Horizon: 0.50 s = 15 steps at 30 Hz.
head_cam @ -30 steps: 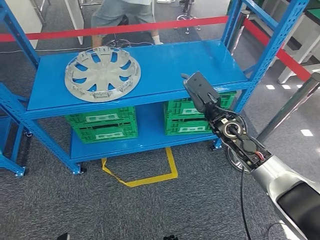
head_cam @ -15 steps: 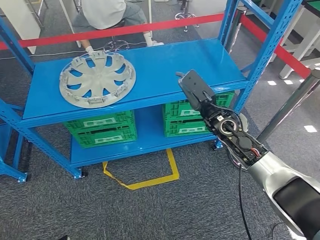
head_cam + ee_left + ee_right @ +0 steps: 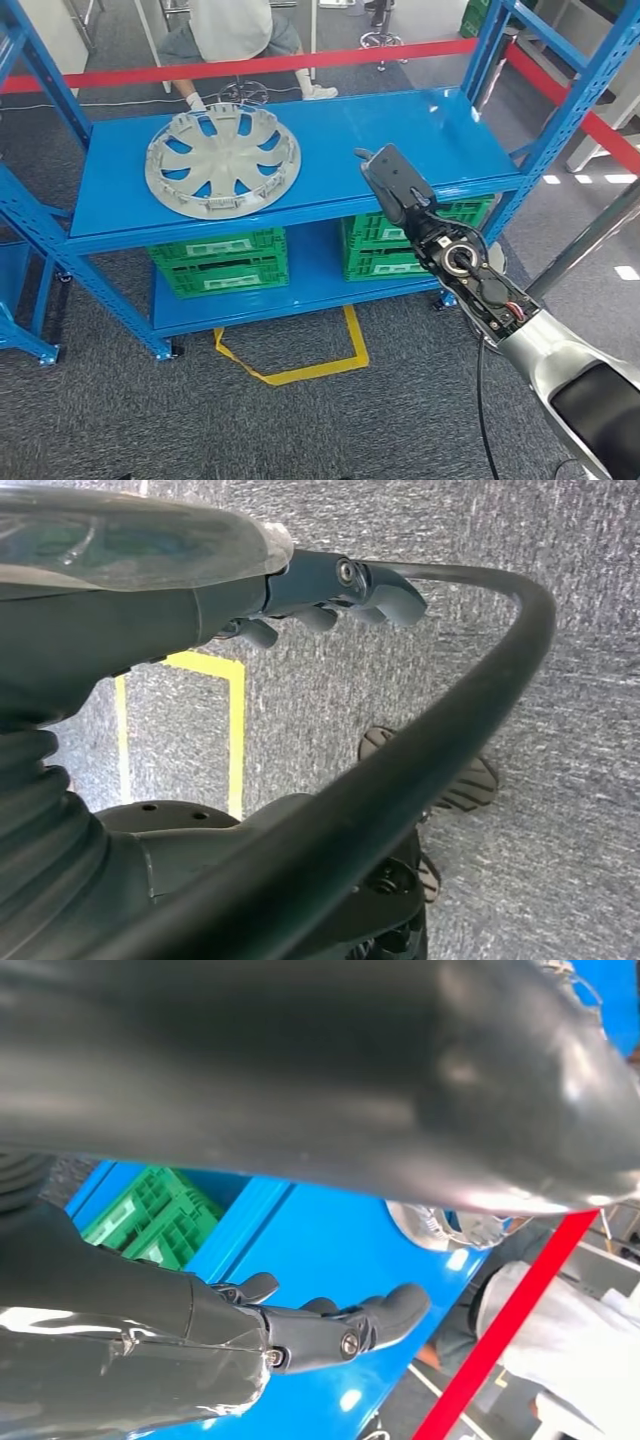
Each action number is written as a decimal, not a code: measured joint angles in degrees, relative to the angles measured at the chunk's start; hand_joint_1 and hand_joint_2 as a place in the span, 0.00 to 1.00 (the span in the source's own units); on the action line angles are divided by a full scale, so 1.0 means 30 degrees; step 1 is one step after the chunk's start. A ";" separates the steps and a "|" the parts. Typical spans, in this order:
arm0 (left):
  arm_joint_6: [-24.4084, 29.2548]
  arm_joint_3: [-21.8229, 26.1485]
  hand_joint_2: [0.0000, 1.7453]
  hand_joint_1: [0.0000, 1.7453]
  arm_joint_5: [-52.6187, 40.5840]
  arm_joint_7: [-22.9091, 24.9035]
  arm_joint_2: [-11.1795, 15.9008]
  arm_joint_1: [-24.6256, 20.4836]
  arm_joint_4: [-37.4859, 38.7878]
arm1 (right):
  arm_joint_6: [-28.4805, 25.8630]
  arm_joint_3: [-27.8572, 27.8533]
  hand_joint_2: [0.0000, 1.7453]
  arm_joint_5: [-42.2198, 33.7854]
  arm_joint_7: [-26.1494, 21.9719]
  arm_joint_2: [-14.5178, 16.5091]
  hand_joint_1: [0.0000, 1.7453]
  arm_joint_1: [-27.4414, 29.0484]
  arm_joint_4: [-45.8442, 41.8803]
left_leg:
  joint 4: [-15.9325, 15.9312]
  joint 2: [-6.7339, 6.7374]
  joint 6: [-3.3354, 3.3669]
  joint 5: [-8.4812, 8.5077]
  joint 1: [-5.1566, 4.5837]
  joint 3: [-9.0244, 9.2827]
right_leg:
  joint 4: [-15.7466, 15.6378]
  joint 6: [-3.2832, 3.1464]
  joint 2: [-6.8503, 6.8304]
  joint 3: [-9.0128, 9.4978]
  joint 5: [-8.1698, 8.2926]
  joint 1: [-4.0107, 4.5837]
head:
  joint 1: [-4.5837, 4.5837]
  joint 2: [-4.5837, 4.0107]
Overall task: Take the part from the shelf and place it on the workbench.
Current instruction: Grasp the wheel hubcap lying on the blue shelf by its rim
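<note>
At ten o'clock on the blue shelf point(image 3: 362, 140) lies the hubcap part point(image 3: 223, 161), untouched; the right hand point(image 3: 392, 180), fingers released and empty, hovers well apart at its three o'clock. Reaching step: next, sweep toward nine o'clock. Left hand point(image 3: 332, 590) hangs empty, fingers loose. Since earlier, the camera has shifted

Part point(image 3: 223, 173) on shelf point(image 3: 362, 135) top, left; crates point(image 3: 219, 261) beneath — right hand point(image 3: 394, 180) before shelf
</note>
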 joint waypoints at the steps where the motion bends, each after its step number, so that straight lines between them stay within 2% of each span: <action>1: 0.0000 0.0000 1.00 0.00 0.0000 -0.0002 0.0000 0.0017 0.0000 | 0.0002 0.0004 0.00 0.0000 0.0002 0.0000 0.00 0.0056 0.0007 | 0.0003 -0.0010 0.0036 -0.0086 -0.0059 0.0107 | 0.0596 -0.0045 0.0000 -0.0457 0.0066 0.0034 | 0.0064 0.0000; 2: 0.0000 0.0000 1.00 0.00 0.0000 -0.0002 0.0000 0.0032 0.0000 | 0.0002 0.0005 0.00 0.0000 0.0002 0.0000 0.00 0.0095 0.0011 | 0.0005 -0.0027 0.0053 -0.0180 -0.0115 0.0250 | 0.0335 -0.0130 0.0000 -0.0504 0.0562 0.0070 | 0.0107 0.0000; 4: 0.0002 0.0000 1.00 0.00 0.0000 -0.0002 -0.0009 0.0048 0.0000 | 0.0002 0.0002 0.00 0.0000 0.0000 0.0000 0.00 0.0095 0.0011 | -0.0008 -0.0065 0.0033 -0.0404 -0.0191 0.0606 | -0.2166 -0.0420 0.0013 0.0385 0.2292 0.0206 | 0.0188 0.0000; 5: 0.0000 -0.0002 1.00 0.00 0.0000 -0.0002 -0.0045 0.0033 0.0000 | -0.0002 0.0000 0.00 0.0000 -0.0002 0.0000 0.00 0.0074 0.0013 | -0.0026 -0.0074 0.0000 -0.0495 -0.0226 0.0728 | -0.3430 -0.0573 0.0026 0.0923 0.2946 0.0314 | 0.0138 0.0000; 6: -0.0002 -0.0002 1.00 0.00 0.0000 -0.0002 -0.0062 0.0014 0.0000 | 0.0000 0.0000 0.00 0.0000 0.0000 0.0000 0.00 0.0043 0.0013 | -0.0035 -0.0084 -0.0056 -0.0545 -0.0230 0.0766 | -0.4401 -0.0704 0.0033 0.1348 0.3322 0.0422 | 0.0110 0.0000; 8: -0.0005 -0.0002 1.00 0.00 0.0002 -0.0002 -0.0091 -0.0013 0.0000 | -0.0009 0.0000 0.00 0.0000 0.0005 0.0000 0.00 0.0009 0.0013 | -0.0072 -0.0069 -0.0199 -0.0539 -0.0214 0.0685 | -0.5026 -0.0826 0.0041 0.1636 0.3305 0.0568 | 0.0075 0.0000; 10: -0.0004 0.0000 1.00 0.00 0.0002 -0.0004 -0.0058 0.0009 0.0004 | -0.0016 -0.0002 0.00 -0.0004 0.0004 0.0000 0.00 0.0000 0.0000 | -0.0059 -0.0025 -0.0398 -0.0599 -0.0232 0.0689 | -0.5384 -0.0870 0.0037 0.1828 0.3276 0.0478 | 0.0104 0.0000; 11: 0.0000 0.0000 1.00 0.00 0.0000 -0.0016 -0.0046 0.0007 0.0004 | -0.0016 -0.0002 0.00 -0.0020 -0.0002 0.0000 0.00 -0.0008 -0.0007 | 0.0235 0.0003 -0.0508 -0.0781 -0.0245 0.0589 | -0.5541 -0.0903 0.0021 0.1967 0.3293 0.0402 | 0.0004 0.0000; 12: 0.0004 0.0000 1.00 0.00 0.0000 -0.0029 -0.0031 -0.0005 0.0006 | -0.0016 0.0000 0.00 -0.0038 -0.0005 0.0000 0.00 -0.0021 -0.0015 | 0.0962 0.0022 -0.0611 -0.1136 -0.0247 0.0254 | -0.5692 -0.0950 -0.0002 0.2113 0.3301 0.0329 | -0.0113 0.0000; 13: 0.0011 0.0000 1.00 0.00 0.0000 -0.0042 -0.0022 -0.0015 0.0005 | -0.0016 0.0004 0.00 -0.0058 -0.0005 0.0000 0.00 -0.0023 -0.0017 | 0.2095 0.0037 -0.0694 -0.1613 -0.0205 -0.0346 | -0.5752 -0.0993 -0.0034 0.2204 0.3287 0.0310 | -0.0222 0.0000; 15: 0.0026 0.0000 1.00 0.00 0.0002 -0.0053 -0.0022 0.0012 0.0007 | -0.0016 0.0020 0.00 -0.0087 0.0000 0.0002 0.00 0.0017 -0.0013 | 0.4730 0.0047 -0.0817 -0.2482 -0.0123 -0.1960 | -0.5755 -0.1071 -0.0066 0.2259 0.3203 0.0307 | -0.0368 0.0000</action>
